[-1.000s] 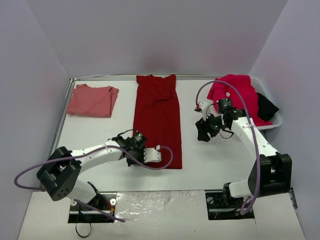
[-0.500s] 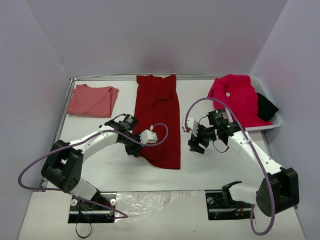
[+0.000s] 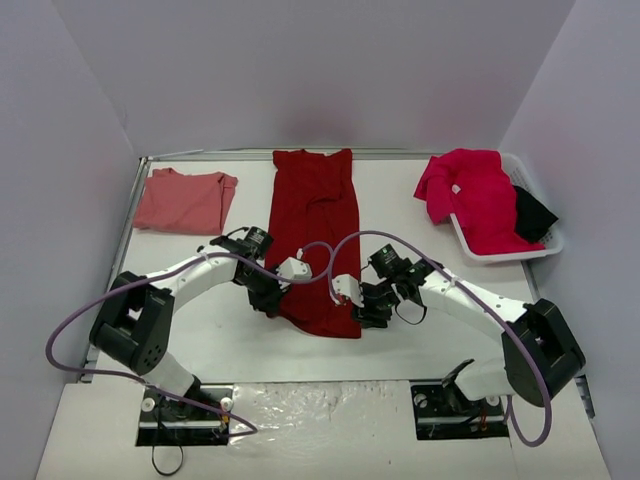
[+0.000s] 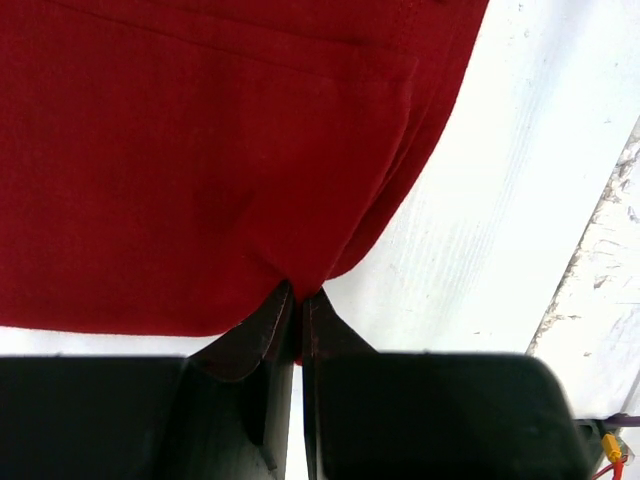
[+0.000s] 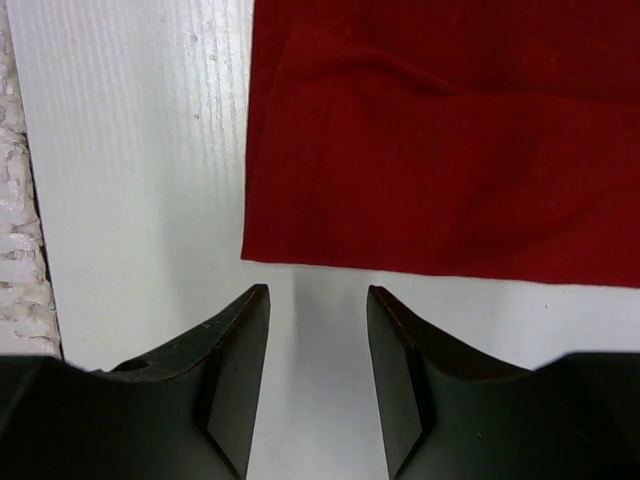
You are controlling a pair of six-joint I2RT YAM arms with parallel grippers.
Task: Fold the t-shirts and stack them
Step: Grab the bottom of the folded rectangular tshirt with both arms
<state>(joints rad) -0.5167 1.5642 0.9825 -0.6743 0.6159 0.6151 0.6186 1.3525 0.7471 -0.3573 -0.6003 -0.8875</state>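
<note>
The dark crimson t-shirt (image 3: 318, 240) lies lengthwise in the middle of the table, folded into a long strip. My left gripper (image 3: 275, 297) is shut on its near-left hem corner; in the left wrist view the cloth (image 4: 200, 150) is pinched between the closed fingertips (image 4: 299, 295). My right gripper (image 3: 362, 308) is open and empty just beside the near-right corner; in the right wrist view the hem (image 5: 450, 150) lies just ahead of the spread fingers (image 5: 317, 300). The salmon-pink t-shirt (image 3: 185, 200) lies folded at the back left. The raspberry t-shirt (image 3: 470, 195) is draped over the basket.
A white plastic basket (image 3: 540, 245) stands at the back right, with a dark cloth (image 3: 533, 212) inside. Purple cables loop from both arms over the near part of the table. Walls enclose the table on three sides.
My right arm has swung left from the basket to the crimson shirt's near-right corner. My left gripper has shifted left and back, drawing the near-left corner with it.
</note>
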